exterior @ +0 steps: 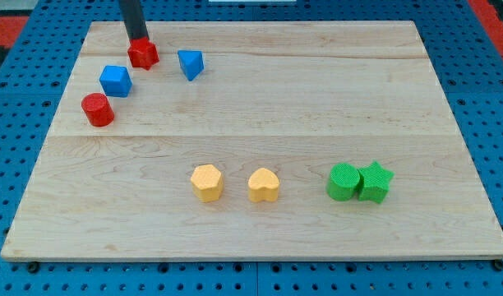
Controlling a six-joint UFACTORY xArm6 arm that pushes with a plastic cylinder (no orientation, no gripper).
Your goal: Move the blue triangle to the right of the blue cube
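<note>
The blue triangle (190, 63) lies near the top left of the wooden board (317, 99). The blue cube (116, 80) sits to its left and a little lower. A red block (143, 53) lies between them, slightly higher. My tip (138, 39) comes down from the view's top and touches the top edge of that red block, left of the blue triangle and above right of the blue cube.
A red cylinder (97, 109) stands below left of the blue cube. Two yellow blocks (207, 182) (264, 185) lie at the lower middle. A green cylinder-like block (343, 181) and a green star (375, 181) touch at the lower right.
</note>
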